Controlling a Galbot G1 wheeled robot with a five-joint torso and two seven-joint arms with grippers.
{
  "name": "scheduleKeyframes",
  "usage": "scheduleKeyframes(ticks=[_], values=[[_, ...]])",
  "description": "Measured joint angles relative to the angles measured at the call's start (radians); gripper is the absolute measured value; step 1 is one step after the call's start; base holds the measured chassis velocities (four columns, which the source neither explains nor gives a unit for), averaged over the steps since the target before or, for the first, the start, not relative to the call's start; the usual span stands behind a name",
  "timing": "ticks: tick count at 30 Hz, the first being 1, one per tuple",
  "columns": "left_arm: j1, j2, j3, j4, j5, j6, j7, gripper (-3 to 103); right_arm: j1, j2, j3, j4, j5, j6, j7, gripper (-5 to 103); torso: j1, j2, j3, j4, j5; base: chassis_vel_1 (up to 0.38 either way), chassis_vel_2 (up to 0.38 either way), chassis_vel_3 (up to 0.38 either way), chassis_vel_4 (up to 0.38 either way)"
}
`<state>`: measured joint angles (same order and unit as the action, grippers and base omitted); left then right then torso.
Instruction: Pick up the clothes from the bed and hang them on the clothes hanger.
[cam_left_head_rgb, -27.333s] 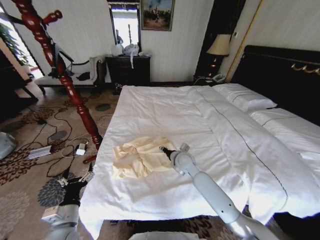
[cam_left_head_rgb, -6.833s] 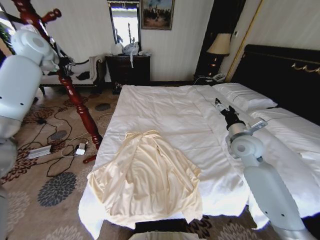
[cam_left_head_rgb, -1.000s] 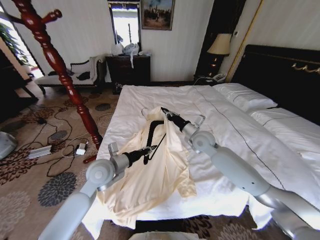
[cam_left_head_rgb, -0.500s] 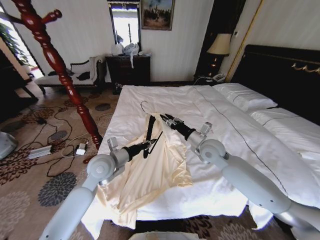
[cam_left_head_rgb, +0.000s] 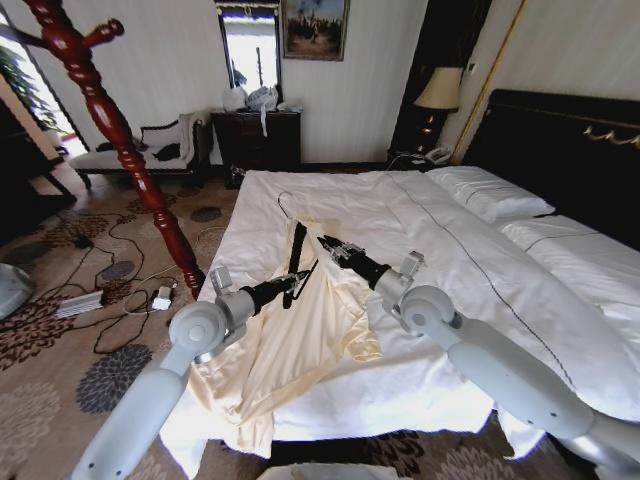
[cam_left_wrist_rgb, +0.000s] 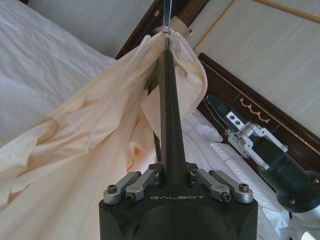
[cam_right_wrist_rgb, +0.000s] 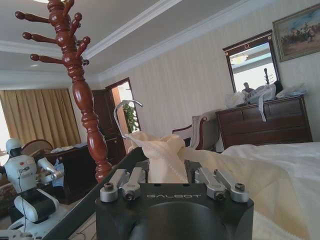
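The cream-yellow clothes (cam_left_head_rgb: 300, 340) lie over the near left part of the bed (cam_left_head_rgb: 340, 200), with the collar end raised. My left gripper (cam_left_head_rgb: 290, 284) is shut on the lower arm of the black clothes hanger (cam_left_head_rgb: 297, 248), which stands nearly upright, its silver hook (cam_left_head_rgb: 283, 205) pointing up. The garment's collar drapes over the hanger's top. My right gripper (cam_left_head_rgb: 325, 243) is partly open at the collar fabric beside the hanger. In the left wrist view my left gripper (cam_left_wrist_rgb: 172, 180) clamps the hanger arm (cam_left_wrist_rgb: 169, 115) under the fabric (cam_left_wrist_rgb: 100, 130). In the right wrist view the cloth lies between my right gripper's parted fingers.
A red-brown wooden coat stand (cam_left_head_rgb: 120, 140) rises left of the bed, with cables and a power strip (cam_left_head_rgb: 80, 303) on the carpet around its foot. Pillows (cam_left_head_rgb: 490, 195) and a dark headboard (cam_left_head_rgb: 560, 140) are on the right. A dresser (cam_left_head_rgb: 258, 140) stands against the far wall.
Over the last second the hanger has risen to more upright with its hook higher. The right gripper has opened and let go of the collar, and the garment has slid toward the bed's near left.
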<state>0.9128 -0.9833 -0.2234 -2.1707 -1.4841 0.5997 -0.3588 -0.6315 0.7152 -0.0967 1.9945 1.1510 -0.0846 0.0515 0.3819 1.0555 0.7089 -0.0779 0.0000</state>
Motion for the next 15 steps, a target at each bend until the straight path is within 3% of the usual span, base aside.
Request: scheduleKeyframes(ticks=[2,6,9,12,13,15], values=[[0.005,0.01,0.005,-0.007,0.004,0.0,0.0,20,0.017,0.0,-0.003,0.0,-0.006,0.001,-0.001,48,0.0,0.0,0.0,0.0,0.0,0.0,0.0,0.0,0.0],[0.01,0.015,0.011,-0.014,0.007,0.0,0.0,20,0.044,0.003,-0.021,-0.006,-0.021,0.001,-0.005,59,0.0,0.0,0.0,0.0001,-0.0001,0.0,0.0,0.0,0.0],[0.013,0.018,0.013,-0.019,0.011,0.0,-0.002,20,0.066,0.01,-0.055,-0.015,-0.03,0.0,-0.009,75,0.0,0.0,0.0,0.0001,0.0,0.0,0.0,0.0,0.0],[0.015,0.021,0.013,-0.023,0.011,0.0,-0.003,20,0.072,0.01,-0.07,-0.018,-0.038,-0.005,-0.01,80,0.0,0.0,0.0,0.0001,-0.0001,0.0,0.0,0.0,0.0],[0.017,0.025,0.013,-0.028,0.011,0.0,-0.003,20,0.081,0.009,-0.096,-0.031,-0.063,-0.014,-0.01,91,0.0,0.0,0.0,0.0002,0.0,0.0,0.0,0.0,0.0],[0.018,0.026,0.013,-0.031,0.011,0.0,-0.004,20,0.086,0.009,-0.106,-0.04,-0.079,-0.016,-0.011,91,0.0,0.0,0.0,0.0001,0.0,0.0,0.0,0.0,0.0]])
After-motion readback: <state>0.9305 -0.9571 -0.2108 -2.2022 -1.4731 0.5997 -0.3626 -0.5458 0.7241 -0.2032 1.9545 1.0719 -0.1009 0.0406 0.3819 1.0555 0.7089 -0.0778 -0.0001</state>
